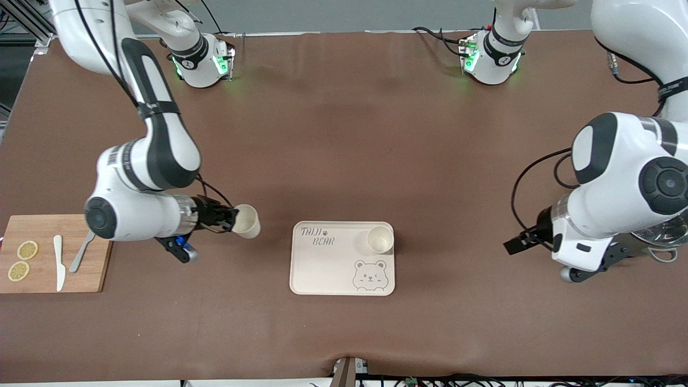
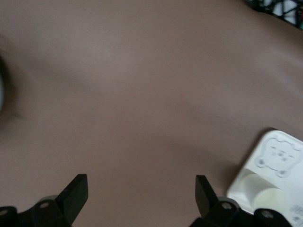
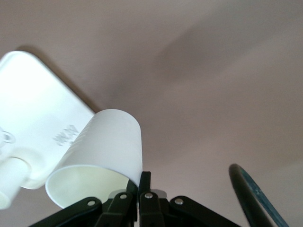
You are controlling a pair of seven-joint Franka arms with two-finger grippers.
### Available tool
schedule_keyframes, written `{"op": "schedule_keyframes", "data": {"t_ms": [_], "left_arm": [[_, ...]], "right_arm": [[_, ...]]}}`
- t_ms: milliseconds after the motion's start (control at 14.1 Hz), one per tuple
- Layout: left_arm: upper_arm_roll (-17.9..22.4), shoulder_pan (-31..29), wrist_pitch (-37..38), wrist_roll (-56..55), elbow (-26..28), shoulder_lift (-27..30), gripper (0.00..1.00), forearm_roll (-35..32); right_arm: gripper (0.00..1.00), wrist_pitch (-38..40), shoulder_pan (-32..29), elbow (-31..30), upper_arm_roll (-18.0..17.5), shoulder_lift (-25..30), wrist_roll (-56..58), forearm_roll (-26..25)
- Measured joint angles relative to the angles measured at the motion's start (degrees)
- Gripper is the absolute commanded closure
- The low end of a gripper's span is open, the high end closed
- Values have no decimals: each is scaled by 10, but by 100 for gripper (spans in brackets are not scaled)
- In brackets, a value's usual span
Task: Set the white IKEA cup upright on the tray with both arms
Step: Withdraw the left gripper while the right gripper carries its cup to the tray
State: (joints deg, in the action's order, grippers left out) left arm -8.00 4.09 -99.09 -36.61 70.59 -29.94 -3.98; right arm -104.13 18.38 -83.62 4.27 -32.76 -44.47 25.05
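Observation:
The cream-white tray with bear drawing lies mid-table. One white cup stands upright in its corner toward the left arm's end. My right gripper is shut on the rim wall of a second white cup, held tilted on its side over the table between the cutting board and the tray. In the right wrist view the held cup is pinched by the gripper, with the tray past it. My left gripper is open and empty, moving off the tray's end; its wrist view shows the gripper, tray and the standing cup.
A wooden cutting board with two lemon slices, a white knife and a grey knife lies at the right arm's end. A glass object sits under the left arm.

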Motion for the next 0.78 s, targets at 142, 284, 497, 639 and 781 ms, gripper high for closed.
{"op": "schedule_keyframes", "data": {"t_ms": [142, 284, 497, 639, 781], "left_arm": [[0, -7, 7, 6, 0, 8, 0, -14], [0, -23, 28, 41, 1, 21, 0, -17], [0, -56, 71, 115, 2, 51, 0, -17], [-1, -68, 91, 152, 14, 79, 0, -17], [-1, -75, 96, 163, 43, 117, 0, -17]], "right_arm": [[100, -58, 27, 1, 0, -22, -47, 20], [100, -108, 55, 1, 0, -45, -105, 32], [100, -172, 91, 3, 0, -71, -197, 34], [100, -205, 101, 5, 0, -85, -237, 36], [100, -214, 106, 11, 0, -100, -264, 43]]}}
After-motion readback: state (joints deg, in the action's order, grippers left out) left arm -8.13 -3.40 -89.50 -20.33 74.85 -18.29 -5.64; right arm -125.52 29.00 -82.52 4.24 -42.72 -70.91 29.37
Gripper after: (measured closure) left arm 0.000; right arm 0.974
